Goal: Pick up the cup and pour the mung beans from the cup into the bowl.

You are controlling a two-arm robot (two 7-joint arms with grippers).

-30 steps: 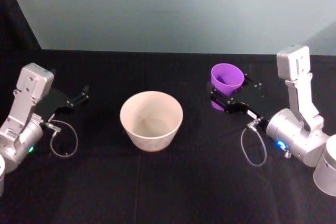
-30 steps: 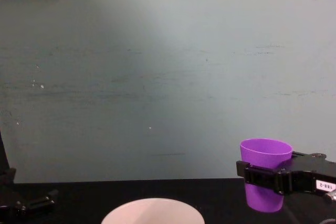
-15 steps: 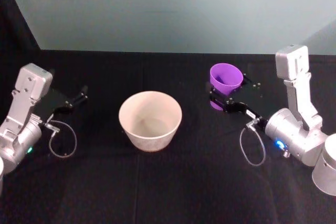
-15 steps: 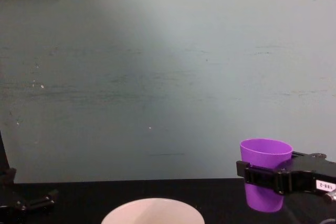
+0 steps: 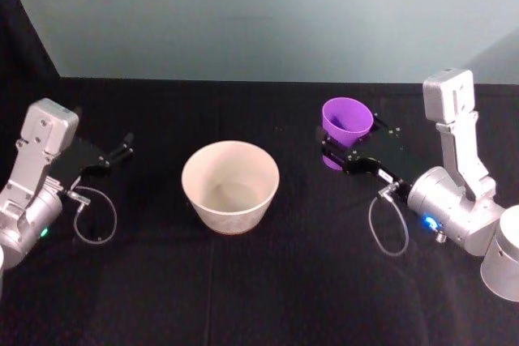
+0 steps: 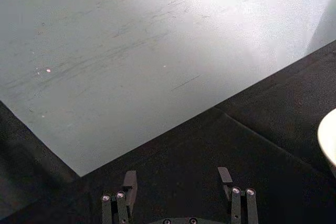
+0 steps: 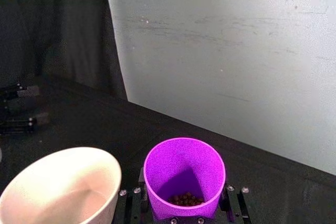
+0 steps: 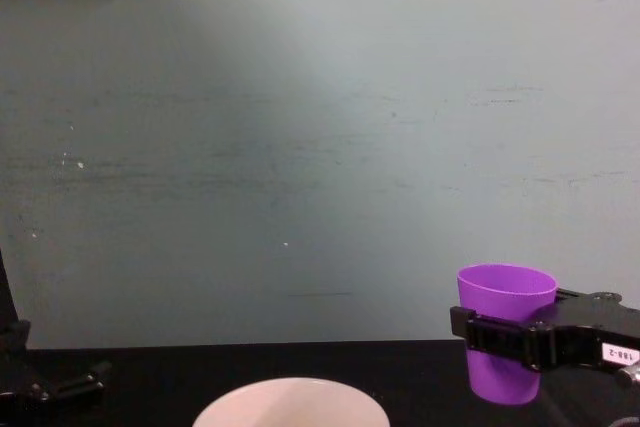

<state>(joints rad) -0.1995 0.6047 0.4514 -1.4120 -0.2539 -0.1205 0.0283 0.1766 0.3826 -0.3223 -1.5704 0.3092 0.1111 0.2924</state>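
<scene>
Chest view first, starting at the right gripper [image 8: 505,339]: closed on the small bright purple plastic cup [image 8: 506,292], one black finger on each side of the smooth wall, about at mid-height. Gripped there, most likely, to leave the rim free for pouring and to stop the tapered body from slipping down through the jaws. Kept upright, mouth to the ceiling, so as to lose nothing on the way. Base clear of the black table cloth [image 5: 268,281], a little way above it.

Seen from the right wrist: a small heap of dark mung beans [image 7: 185,200] at the bottom of the cup, far below the rim, so little risk of spilling before the tilt. Near the cup, on its left side as the robot stands, the wide round white bowl [image 7: 84,153] with a faint pink tint, apart from the cup and with nothing visible inside.

Head view, going outward: reaching forward from the right side, the silver right arm [image 5: 454,200], wrist about level, fingers pointing forward and a little toward the bowl's side. Well placed, probably, for tipping the cup by a roll of the wrist. Pouring not yet begun; in my judgement, first a carry closer to the bowl's rim.

On the other side of the bowl, well apart from it, the left gripper [image 5: 120,150]: fingers spread apart, holding nothing, low over the cloth, at the end of the parked left arm [image 5: 32,200].
</scene>
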